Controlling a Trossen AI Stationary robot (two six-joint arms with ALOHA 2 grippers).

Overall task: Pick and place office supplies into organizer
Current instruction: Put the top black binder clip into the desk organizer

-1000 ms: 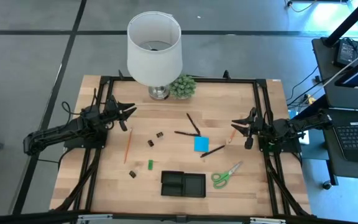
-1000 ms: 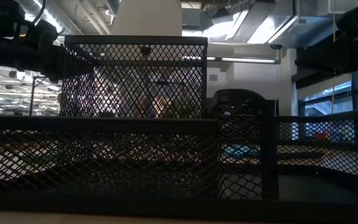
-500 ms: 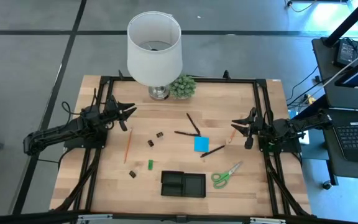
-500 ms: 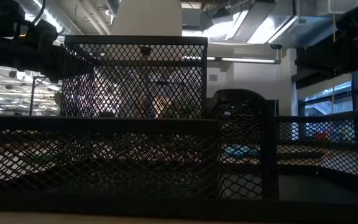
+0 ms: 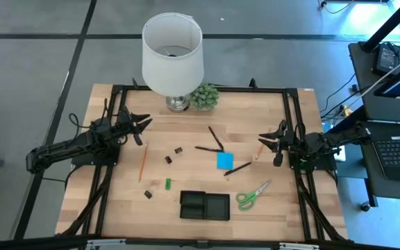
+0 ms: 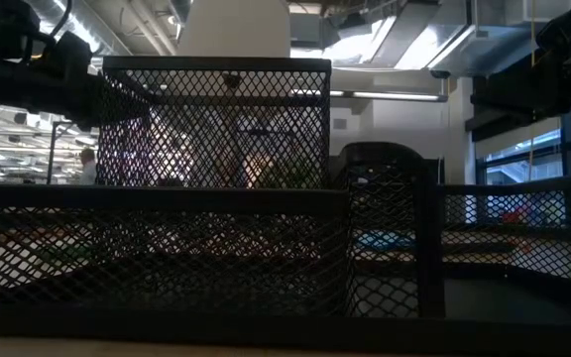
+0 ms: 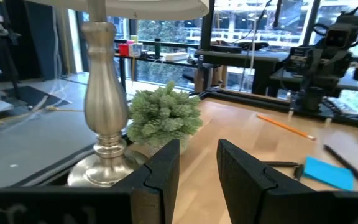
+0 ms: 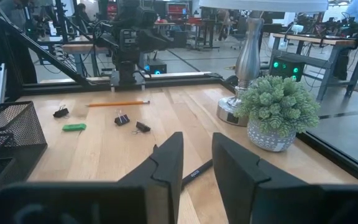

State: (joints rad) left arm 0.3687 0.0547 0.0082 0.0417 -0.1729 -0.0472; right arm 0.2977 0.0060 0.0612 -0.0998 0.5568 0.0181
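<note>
Sitting on pale wood, black mesh organizer (image 5: 204,205) (rectangular), square blue pad (image 5: 224,160)

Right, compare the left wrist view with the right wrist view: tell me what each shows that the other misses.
Only the left wrist view shows the blue sticky-note pad and the right arm's gripper across the table. Only the right wrist view shows the mesh organizer, the small green piece, three black clips and the left arm. Both show the lamp base, the green plant and an open pair of own fingers.
</note>
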